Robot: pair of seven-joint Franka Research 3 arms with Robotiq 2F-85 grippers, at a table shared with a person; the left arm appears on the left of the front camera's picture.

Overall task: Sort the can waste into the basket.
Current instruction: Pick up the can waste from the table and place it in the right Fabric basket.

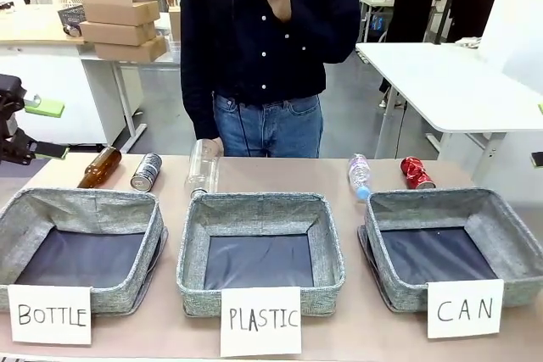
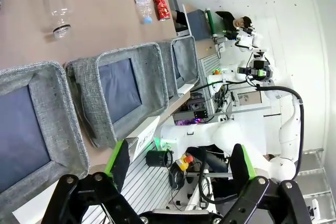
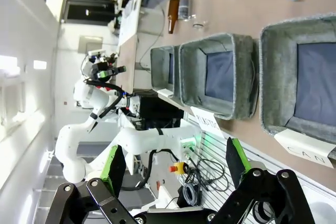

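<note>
Hovering left gripper [image 2: 178,158]: I see its fingers spread wide, nothing between them.
Right gripper [image 3: 174,161]: fingers released too, empty.
CAN card [image 1: 465,309]: propped against the front of the rightmost basket [image 1: 399,290].
Basket inside: dark lining showing.
Red can [image 1: 416,173]: on the table [image 1: 288,175] just behind that basket, near a small clear bottle [image 1: 360,174].
Dark can [image 1: 146,172]: behind the BOTTLE basket [image 1: 85,198], between a brown bottle [image 1: 99,167] and a large clear bottle [image 1: 204,167].
Person [image 1: 263,40]: standing at the far edge.
</note>
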